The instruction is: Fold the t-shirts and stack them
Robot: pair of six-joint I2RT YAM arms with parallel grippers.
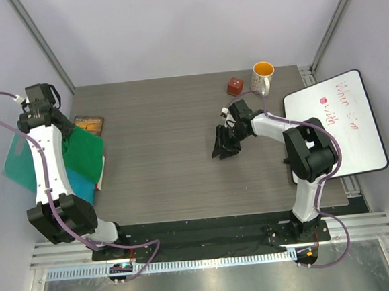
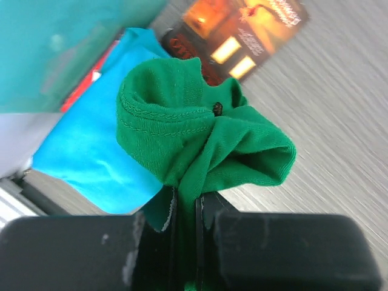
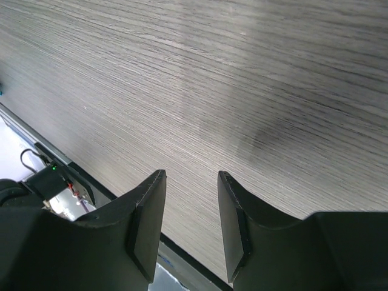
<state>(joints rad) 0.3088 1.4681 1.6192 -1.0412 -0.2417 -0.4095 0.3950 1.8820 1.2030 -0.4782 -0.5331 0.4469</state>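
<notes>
L edge of surface point(image 1: 184, 180), near side: green shirt point(image 2: 200, 133) hangs from L jaws above teal-blue shirt point(image 2: 91, 157), the latter partly over the edge atop a teal board point(image 1: 17, 166). L jaws closed on a bunched wad of the green shirt, hem and several layers pinched together.

Risks:
- Wad grip means a pull likely brings the shirt out crumpled, not flat. Folded layers may slip out unevenly.
- Green hangs above teal-blue, so a low drag could take the lower shirt along or tip it off the edge.
- Mid surface: R jaws apart, holding nothing, well apart from the cloth. No second hold, so spreading looks hard.
- Book point(image 2: 242, 36) just beyond the wad. A sweep that way could shove it.
- Far: red cube point(image 1: 235, 86) and mug point(image 1: 263, 76), well apart from the cloth. Low risk.
</notes>
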